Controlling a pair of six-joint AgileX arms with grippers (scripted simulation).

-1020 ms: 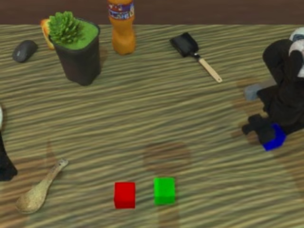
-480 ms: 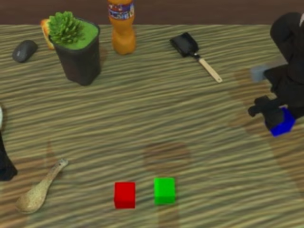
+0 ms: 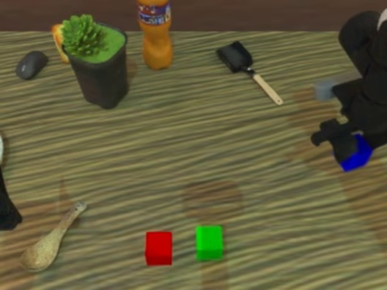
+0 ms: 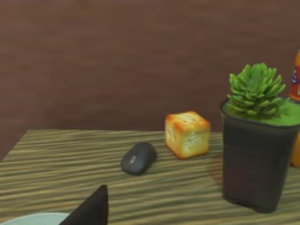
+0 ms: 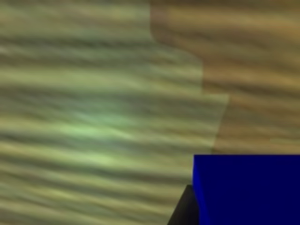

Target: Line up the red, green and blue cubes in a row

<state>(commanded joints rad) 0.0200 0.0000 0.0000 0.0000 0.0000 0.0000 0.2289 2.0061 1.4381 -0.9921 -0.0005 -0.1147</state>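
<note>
The left arm sits parked at the table's left edge, only a dark sliver of it showing in the top view; I cannot tell how its pincer stands. Near it a wooden spoon [image 3: 49, 238] lies flat on the striped table [image 3: 193, 139]. Further back on that side are a grey mouse [image 3: 30, 63], a toasted bread cube [image 4: 187, 134] and the spiky plant in its dark pot [image 3: 100, 60], with an orange bottle [image 3: 155, 33] just beside the pot.

Toward the front, the red cube [image 3: 158, 248] and the green cube [image 3: 209, 242] stand side by side with a small gap between them. Behind, to the right of the middle, a small black dustpan [image 3: 247, 63] lies with its pale handle pointing right.

At the far right, the right arm bends down from the table's back corner, its gripper [image 3: 344, 148] clenched on the blue cube [image 3: 355, 154]. The cube appears raised off the table. In the right wrist view the blue cube fills a corner against a dark finger [image 5: 185, 211].
</note>
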